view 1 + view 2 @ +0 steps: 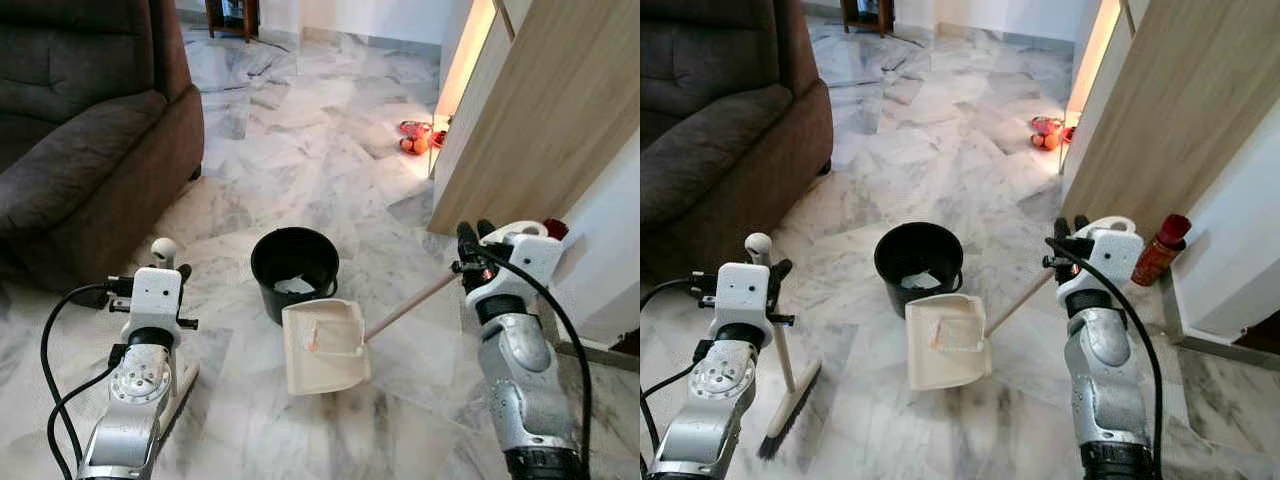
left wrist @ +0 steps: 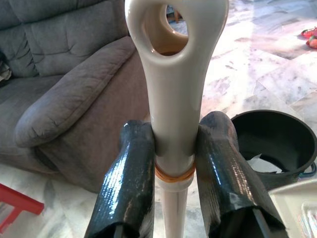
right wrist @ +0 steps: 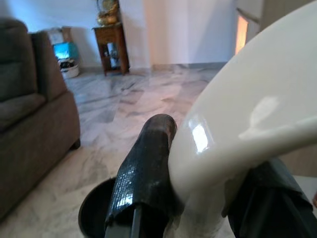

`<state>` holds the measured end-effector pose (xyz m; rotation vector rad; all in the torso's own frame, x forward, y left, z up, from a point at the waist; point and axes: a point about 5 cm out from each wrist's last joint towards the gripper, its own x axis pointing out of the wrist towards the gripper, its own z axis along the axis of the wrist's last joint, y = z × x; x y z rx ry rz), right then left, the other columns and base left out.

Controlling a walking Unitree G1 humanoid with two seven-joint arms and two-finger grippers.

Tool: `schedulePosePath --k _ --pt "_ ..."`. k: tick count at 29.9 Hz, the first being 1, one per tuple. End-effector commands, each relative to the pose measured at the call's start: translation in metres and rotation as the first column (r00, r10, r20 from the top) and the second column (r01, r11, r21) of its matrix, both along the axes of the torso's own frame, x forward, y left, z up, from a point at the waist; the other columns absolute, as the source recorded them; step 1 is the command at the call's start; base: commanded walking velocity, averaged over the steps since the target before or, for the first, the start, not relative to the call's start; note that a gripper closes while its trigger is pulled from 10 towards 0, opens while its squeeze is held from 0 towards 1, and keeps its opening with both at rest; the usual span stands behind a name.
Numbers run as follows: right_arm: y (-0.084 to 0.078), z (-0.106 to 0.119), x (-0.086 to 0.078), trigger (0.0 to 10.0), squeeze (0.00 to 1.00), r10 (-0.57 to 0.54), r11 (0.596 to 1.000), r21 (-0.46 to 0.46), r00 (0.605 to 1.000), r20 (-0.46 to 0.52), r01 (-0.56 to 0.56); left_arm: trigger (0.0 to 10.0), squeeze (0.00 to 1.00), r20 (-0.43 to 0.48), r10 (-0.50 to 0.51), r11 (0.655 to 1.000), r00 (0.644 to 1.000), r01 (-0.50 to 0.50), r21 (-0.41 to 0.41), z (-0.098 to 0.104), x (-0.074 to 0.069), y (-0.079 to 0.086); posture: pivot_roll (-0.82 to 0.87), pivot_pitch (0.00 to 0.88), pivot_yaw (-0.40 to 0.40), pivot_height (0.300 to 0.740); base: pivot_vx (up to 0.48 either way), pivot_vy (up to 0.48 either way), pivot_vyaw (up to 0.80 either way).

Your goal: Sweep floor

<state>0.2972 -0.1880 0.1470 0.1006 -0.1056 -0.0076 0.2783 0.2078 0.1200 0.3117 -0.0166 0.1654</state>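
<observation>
Two silver arms with white wrist housings, looping black cables (both sides), glossy black-fingered end effectors.

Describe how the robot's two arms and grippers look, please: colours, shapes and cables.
Both arms are silver metal with rounded, segmented housings. Each wrist carries a white boxy module. A black cable loops beside each arm. The left gripper and the right gripper each have two long black fingers with a glossy, finely textured surface.

One broom [image 1: 790, 385], one dustpan [image 1: 947, 342], one bucket [image 1: 918, 262]
</observation>
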Motion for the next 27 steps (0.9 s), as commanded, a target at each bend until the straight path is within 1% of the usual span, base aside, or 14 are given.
schedulePosePath --k 1,2,3,8,11,13,16,24,27 --pt "0.000 0.016 -0.004 10.0 0.00 0.020 1.000 -0.007 0.999 0.044 -0.020 10.0 0.00 0.040 -0.013 0.999 0.999 0.011 0.034 0.005 0.001 -0.003 0.06 0.078 -0.076 0.740 0.000 0.000 0.00" --pt "0.000 0.016 -0.004 10.0 0.00 0.020 1.000 -0.007 0.999 0.044 -0.020 10.0 0.00 0.040 -0.013 0.999 0.999 0.011 0.034 0.005 0.001 -0.003 0.06 0.078 -0.076 0.740 0.000 0.000 0.00" --pt "0.000 0.019 -0.007 10.0 0.00 0.035 0.999 -0.017 0.999 0.023 -0.035 10.0 0.00 0.039 -0.014 0.999 0.999 0.013 0.034 0.005 0.002 -0.003 0.06 0.078 -0.076 0.740 0.000 0.000 0.00" --pt "-0.003 0.034 -0.011 10.0 0.00 0.066 0.996 -0.059 0.998 0.021 -0.065 10.0 0.00 0.040 -0.017 0.999 0.999 0.015 0.033 0.005 0.003 -0.004 0.05 0.076 -0.076 0.740 0.000 0.000 0.00" --pt "-0.003 0.036 -0.012 10.0 0.00 0.069 0.996 -0.061 0.997 0.018 -0.067 10.0 0.00 0.039 -0.018 0.999 0.999 0.016 0.033 0.005 0.003 -0.004 0.05 0.076 -0.076 0.740 0.000 0.000 0.00" --pt "-0.002 0.052 -0.011 10.0 0.00 0.073 0.997 -0.021 0.996 0.047 -0.072 10.0 0.00 0.037 -0.023 0.999 0.999 0.022 0.031 0.005 0.003 -0.005 0.05 0.074 -0.075 0.740 0.000 0.000 0.00" --pt "-0.001 0.065 -0.009 10.0 0.00 0.068 0.997 0.015 0.994 0.081 -0.069 10.0 0.00 0.037 -0.027 0.999 0.999 0.026 0.030 0.005 0.004 -0.006 0.05 0.074 -0.075 0.740 0.000 0.000 0.00" --pt "0.002 0.085 -0.002 10.0 0.00 0.053 0.997 0.049 0.990 0.133 -0.060 10.0 0.00 0.040 -0.027 0.999 0.999 0.026 0.028 0.004 0.004 -0.006 0.05 0.061 -0.077 0.740 0.000 0.000 0.00" --pt "0.006 0.097 0.000 10.0 0.00 0.063 0.996 0.045 0.983 0.171 -0.072 10.0 0.00 0.048 -0.029 0.999 0.998 0.028 0.026 0.006 0.005 -0.007 0.05 0.058 -0.078 0.740 0.000 0.000 0.00"
